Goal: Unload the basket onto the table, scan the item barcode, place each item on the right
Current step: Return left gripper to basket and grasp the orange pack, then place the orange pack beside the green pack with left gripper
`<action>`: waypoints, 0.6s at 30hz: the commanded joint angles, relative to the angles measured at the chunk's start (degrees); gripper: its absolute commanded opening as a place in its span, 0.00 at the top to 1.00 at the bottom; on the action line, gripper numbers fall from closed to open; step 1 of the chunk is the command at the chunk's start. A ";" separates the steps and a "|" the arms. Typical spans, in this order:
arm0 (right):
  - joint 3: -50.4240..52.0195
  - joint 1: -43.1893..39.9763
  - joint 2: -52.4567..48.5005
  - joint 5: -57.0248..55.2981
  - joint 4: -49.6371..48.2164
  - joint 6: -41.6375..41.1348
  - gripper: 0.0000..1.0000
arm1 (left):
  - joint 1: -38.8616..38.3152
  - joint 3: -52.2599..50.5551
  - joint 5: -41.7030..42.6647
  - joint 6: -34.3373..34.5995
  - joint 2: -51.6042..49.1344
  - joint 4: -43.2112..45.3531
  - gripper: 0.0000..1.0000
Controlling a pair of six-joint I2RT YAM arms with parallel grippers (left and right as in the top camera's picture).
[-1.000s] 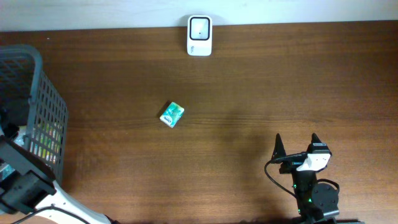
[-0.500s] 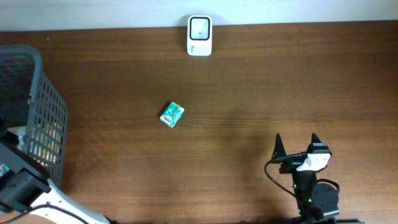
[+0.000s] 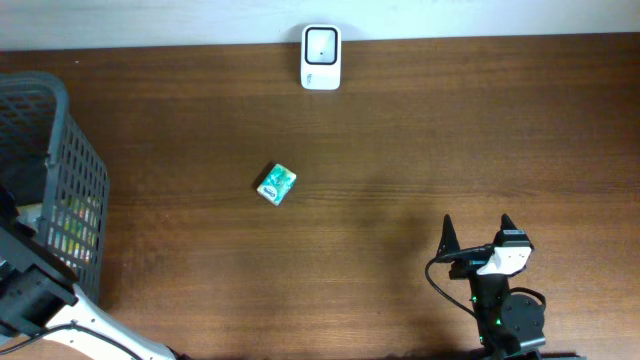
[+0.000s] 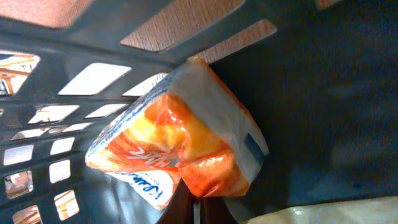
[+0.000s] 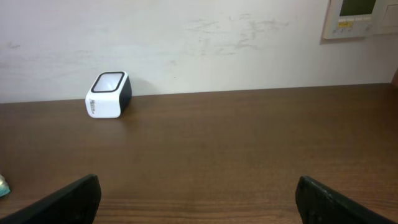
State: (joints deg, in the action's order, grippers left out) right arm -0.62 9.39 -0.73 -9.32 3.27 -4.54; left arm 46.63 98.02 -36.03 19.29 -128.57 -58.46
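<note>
My left gripper point(image 4: 196, 208) is down inside the grey basket point(image 3: 60, 150). Its jaws are shut on the lower corner of an orange and white packet point(image 4: 180, 143), an item that leans against the basket's slotted wall point(image 4: 74, 81). From overhead only the left arm point(image 3: 35, 290) shows beside the basket; the gripper itself is hidden. The white barcode scanner point(image 3: 321, 57) stands at the table's far edge, also in the right wrist view as the scanner point(image 5: 108, 95). My right gripper point(image 3: 478, 238) rests open at the front right with nothing between its fingers point(image 5: 199, 202).
A small green box point(image 3: 277, 184) lies on the wooden table point(image 3: 420, 150), left of centre. Its edge shows in the right wrist view point(image 5: 2, 185). Other packets point(image 3: 70, 225) show through the basket's mesh. A pale wrapper point(image 4: 323, 214) lies under the orange packet.
The left arm at the basket has shifted slightly left and down. The right arm, green box and scanner have not moved.
</note>
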 commanded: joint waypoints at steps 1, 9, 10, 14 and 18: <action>0.31 -0.46 0.31 0.09 0.46 -0.42 0.01 | 0.13 -0.70 5.79 0.15 -2.49 -2.97 1.00; 0.28 -0.46 0.31 0.09 0.46 -0.42 0.01 | -10.91 10.05 8.15 0.17 16.74 -4.52 1.00; 0.31 -0.46 0.31 0.09 0.46 -0.42 0.01 | -11.96 10.64 8.15 0.17 19.30 -4.13 1.00; 0.31 -0.46 0.31 0.09 0.46 -0.42 0.01 | -16.48 10.97 8.17 0.44 29.97 -2.71 1.00; 0.31 -0.46 0.31 0.09 0.46 -0.42 0.01 | -27.52 10.97 12.94 0.39 39.93 -2.47 1.00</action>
State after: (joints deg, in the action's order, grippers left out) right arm -0.62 9.39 -0.73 -9.32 3.27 -4.56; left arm 26.83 108.77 -27.79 19.33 -93.38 -60.80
